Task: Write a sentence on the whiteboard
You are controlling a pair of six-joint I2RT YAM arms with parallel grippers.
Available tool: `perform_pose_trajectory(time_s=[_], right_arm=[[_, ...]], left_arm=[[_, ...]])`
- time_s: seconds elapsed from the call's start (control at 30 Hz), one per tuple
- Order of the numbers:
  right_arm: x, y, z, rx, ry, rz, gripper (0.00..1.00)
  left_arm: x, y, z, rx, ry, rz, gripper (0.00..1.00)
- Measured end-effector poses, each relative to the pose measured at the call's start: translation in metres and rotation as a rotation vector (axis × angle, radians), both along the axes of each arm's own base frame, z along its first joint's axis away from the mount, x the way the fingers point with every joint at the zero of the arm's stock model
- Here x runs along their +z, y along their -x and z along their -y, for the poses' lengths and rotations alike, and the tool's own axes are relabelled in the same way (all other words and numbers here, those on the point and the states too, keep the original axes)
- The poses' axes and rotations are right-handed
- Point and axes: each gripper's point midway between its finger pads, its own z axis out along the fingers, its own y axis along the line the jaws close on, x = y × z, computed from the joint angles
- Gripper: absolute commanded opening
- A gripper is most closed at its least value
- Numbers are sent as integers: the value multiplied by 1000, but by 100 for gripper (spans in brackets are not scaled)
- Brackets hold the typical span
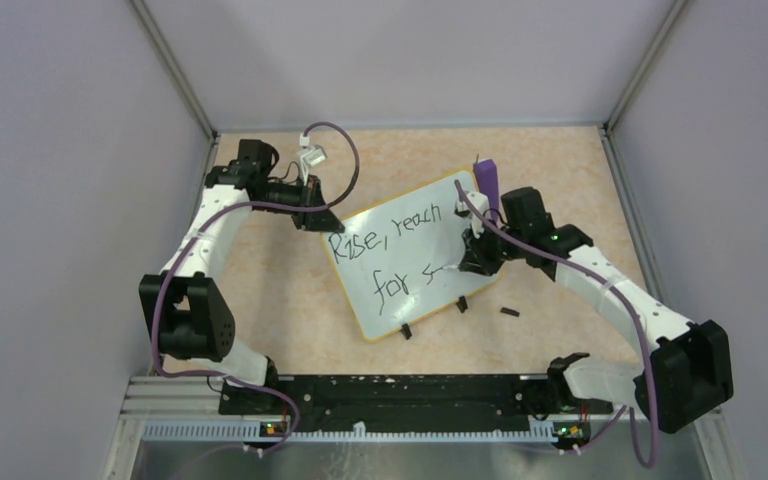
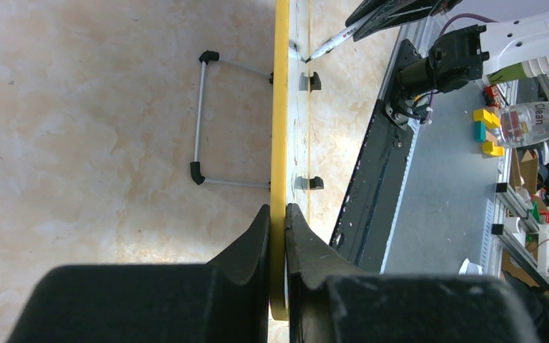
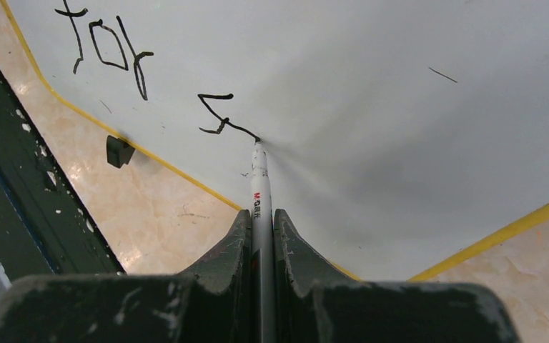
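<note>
The whiteboard (image 1: 430, 300) stands tilted at the table's middle, white with a yellow rim. The sentence (image 1: 390, 240) reads "Rise, reach" on the top line and "for s" below. My left gripper (image 1: 312, 215) is shut on the board's upper left edge; in the left wrist view the gripper (image 2: 278, 209) pinches the yellow rim (image 2: 280, 107) edge-on. My right gripper (image 1: 475, 262) is shut on a thin marker (image 3: 259, 179). The gripper (image 3: 261, 213) holds it with the tip touching the board at the end of the "s" (image 3: 218, 114), right of "for" (image 3: 111, 53).
A purple wedge block (image 1: 487, 180) stands behind the board's upper right corner. A small black cap (image 1: 508, 312) lies on the table right of the board. Two black clip feet (image 1: 407, 330) sit on the lower rim. A wire stand (image 2: 199, 114) props the back. Walls enclose three sides.
</note>
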Motion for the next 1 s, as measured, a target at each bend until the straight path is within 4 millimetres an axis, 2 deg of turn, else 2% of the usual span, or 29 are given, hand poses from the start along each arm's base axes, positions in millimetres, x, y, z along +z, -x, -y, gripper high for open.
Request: perform_pose_trajectory(time_s=[0.17, 0.5, 1.0], right_arm=[[4, 0, 0, 11, -2, 5, 0], [30, -7, -9, 36, -54, 61, 0], [14, -7, -11, 42, -43, 20, 0]], left_arm=[[0, 0, 0, 0, 0, 0, 0], [0, 0, 0, 0, 1, 0, 0], [0, 0, 0, 0, 0, 0, 0]])
